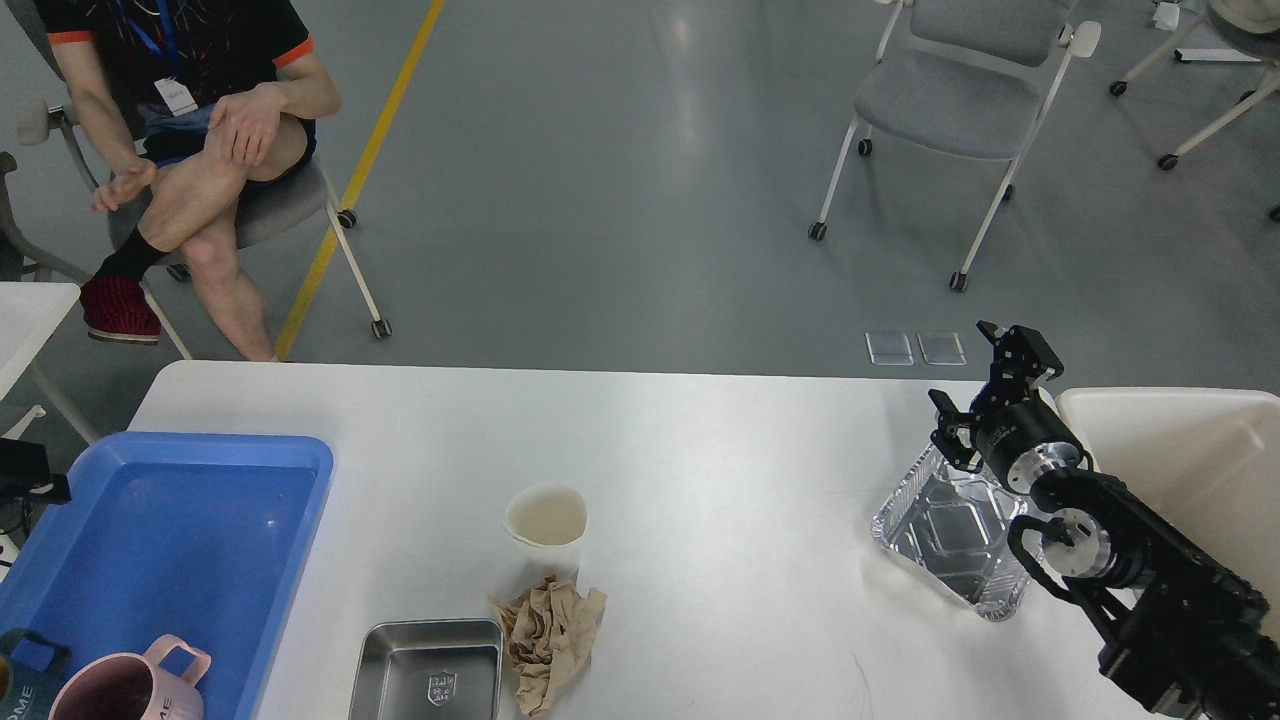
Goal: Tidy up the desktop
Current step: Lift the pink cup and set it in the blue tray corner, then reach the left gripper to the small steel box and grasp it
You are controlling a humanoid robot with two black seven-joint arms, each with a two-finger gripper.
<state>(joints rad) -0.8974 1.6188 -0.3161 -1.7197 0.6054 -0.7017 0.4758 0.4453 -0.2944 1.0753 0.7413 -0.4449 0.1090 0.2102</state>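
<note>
My right gripper (985, 375) hangs at the right of the frame with its fingers spread and empty, just above the foil tray (950, 535). My left gripper just shows at the left edge. The desktop (720, 470) fills the lower frame. I judge the foil thin and easily crushed, so I'd pinch its rim lightly. The crumpled paper (550, 640) is soft, the cup (545, 528) light.

We read "ME" on the dark item (22, 672) at 8 o'clock; steel tray's (432, 668) shield emblem text is illegible.
</note>
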